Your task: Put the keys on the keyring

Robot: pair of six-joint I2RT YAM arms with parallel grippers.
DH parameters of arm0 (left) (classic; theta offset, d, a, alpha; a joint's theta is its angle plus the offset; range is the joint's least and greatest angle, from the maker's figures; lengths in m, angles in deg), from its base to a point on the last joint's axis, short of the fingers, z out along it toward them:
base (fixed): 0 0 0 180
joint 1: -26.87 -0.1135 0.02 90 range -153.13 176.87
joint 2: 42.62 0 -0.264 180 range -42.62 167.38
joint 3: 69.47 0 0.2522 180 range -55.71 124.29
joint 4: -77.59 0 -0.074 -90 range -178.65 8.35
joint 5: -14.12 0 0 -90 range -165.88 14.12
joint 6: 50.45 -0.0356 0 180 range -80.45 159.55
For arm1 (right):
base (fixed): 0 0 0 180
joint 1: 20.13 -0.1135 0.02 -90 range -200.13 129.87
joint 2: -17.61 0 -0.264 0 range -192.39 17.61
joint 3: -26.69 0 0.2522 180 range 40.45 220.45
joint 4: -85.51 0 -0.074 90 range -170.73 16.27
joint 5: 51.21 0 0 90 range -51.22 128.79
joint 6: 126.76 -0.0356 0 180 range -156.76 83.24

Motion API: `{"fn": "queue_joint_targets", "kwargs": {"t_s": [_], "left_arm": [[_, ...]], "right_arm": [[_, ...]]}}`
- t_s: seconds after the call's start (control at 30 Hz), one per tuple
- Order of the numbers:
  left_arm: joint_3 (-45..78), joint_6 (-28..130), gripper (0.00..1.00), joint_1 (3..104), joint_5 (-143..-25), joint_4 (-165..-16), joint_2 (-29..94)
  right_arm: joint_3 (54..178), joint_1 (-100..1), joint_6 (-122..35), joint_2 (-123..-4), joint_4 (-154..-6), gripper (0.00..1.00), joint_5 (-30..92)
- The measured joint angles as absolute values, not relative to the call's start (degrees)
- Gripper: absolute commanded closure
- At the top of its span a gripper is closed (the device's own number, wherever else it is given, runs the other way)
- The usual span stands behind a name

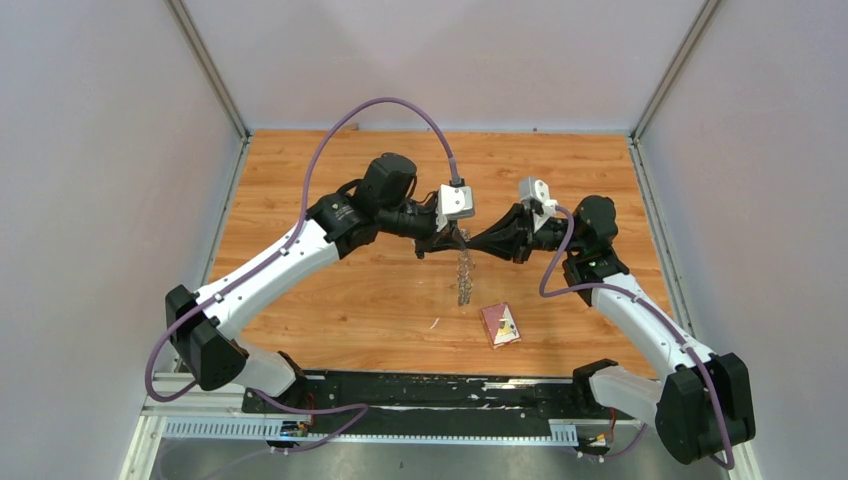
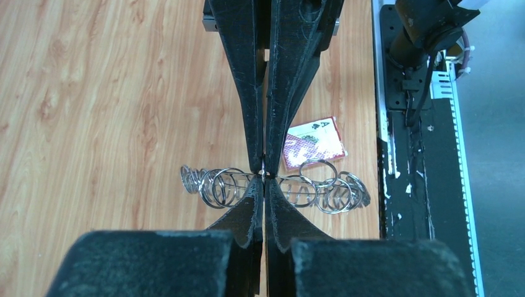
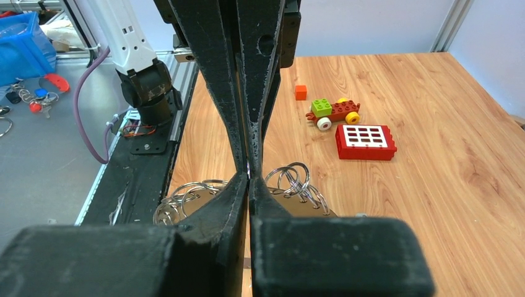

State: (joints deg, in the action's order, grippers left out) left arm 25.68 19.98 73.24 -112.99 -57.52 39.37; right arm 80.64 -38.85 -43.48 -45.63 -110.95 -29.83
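Observation:
The keyring (image 1: 464, 280) hangs edge-on above the table's middle, a grey disc with several small split rings through its rim (image 2: 303, 189) (image 3: 297, 203). My left gripper (image 1: 455, 238) (image 2: 264, 178) and right gripper (image 1: 470, 240) (image 3: 249, 179) meet tip to tip at its top edge, each shut on the rim. In each wrist view the other arm's fingers (image 2: 275, 93) (image 3: 216, 74) come in from the top. The keys are not clearly in view. A small bunch with red and blue bits (image 3: 34, 99) lies off the table, too small to identify.
A maroon pack of playing cards (image 1: 500, 325) (image 2: 314, 143) lies on the wood below the keyring. A red block with white squares (image 3: 365, 142), a toy brick car (image 3: 332, 111) and an orange cube (image 3: 301, 92) show in the right wrist view. A blue bin (image 3: 21, 43) stands off the table.

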Motion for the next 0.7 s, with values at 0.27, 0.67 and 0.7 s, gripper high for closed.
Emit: {"fn": "queue_joint_targets", "kwargs": {"t_s": [0.27,0.67,0.7], "left_arm": [[22.79,19.23,1.0,73.04,-111.22,-57.52,37.71],[20.59,16.96,1.0,63.66,-111.63,-50.3,28.25],[20.85,16.74,1.0,62.99,-111.63,-49.06,27.55]], "right_arm": [[83.87,-38.17,-39.17,-45.33,-102.95,0.49,-26.38],[91.45,-36.69,-28.59,-47.62,-89.49,0.25,-17.79],[92.02,-36.73,-27.96,-48.95,-89.03,0.26,-17.2]]}}
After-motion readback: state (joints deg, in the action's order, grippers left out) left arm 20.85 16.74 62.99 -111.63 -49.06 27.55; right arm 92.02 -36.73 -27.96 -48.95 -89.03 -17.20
